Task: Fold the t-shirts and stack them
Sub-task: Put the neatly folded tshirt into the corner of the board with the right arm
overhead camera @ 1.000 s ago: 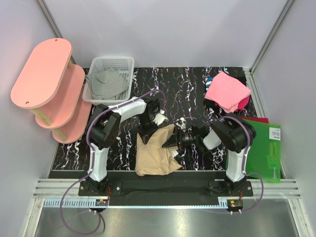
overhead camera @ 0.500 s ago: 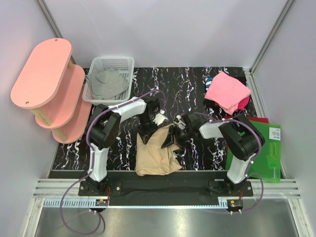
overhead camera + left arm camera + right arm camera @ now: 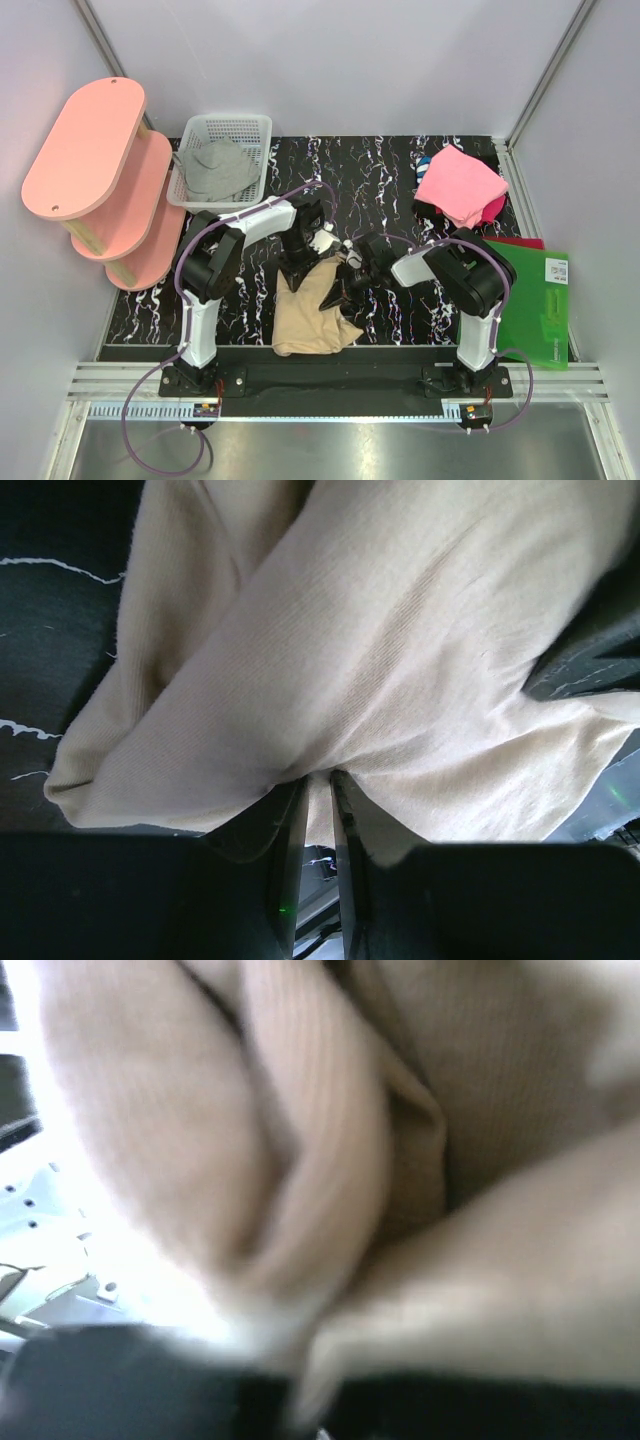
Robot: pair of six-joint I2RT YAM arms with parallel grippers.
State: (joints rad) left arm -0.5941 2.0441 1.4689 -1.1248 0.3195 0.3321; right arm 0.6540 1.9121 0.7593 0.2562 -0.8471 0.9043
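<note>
While your left gripper [image 3: 315, 810] stays clamped on the top hem of the large soft tan t-shirt [image 3: 312, 318], cloth pinched in the narrow slot between its jaws, your right gripper [image 3: 345, 287] has travelled slightly toward 8 o'clock over the last second. It now sits just beside the left one. Its wrist view is blurred, yet the folds gather to one point at its fingers, so I judge it clenched on the shirt's right edge.

That edge has come in with it. The tan t-shirt hangs from both grips and trails toward 6 o'clock onto the table, and its heap is narrower than it was. You are mid-fold, carrying the right side across. The cloth is still rumpled, so nothing is ready to stack. Lay it down flat before you release.

From the tan shirt outward:
- The black, white-veined marbled tabletop [image 3: 350, 170] shows all round it.
- At 10 o'clock a crumpled grey t-shirt [image 3: 215, 170] lies inside the white plastic mesh basket [image 3: 228, 120].
- At 2 o'clock the bright pink t-shirt [image 3: 460, 185] rests folded on some darker cloth.
- At 3 o'clock the flat, stiff green sheet [image 3: 540, 310] lies by the table's edge.
- At 9 o'clock stands a pink oval tiered shelf [image 3: 85, 150].

Plain white walls [image 3: 330, 60] close the cell on three sides.
</note>
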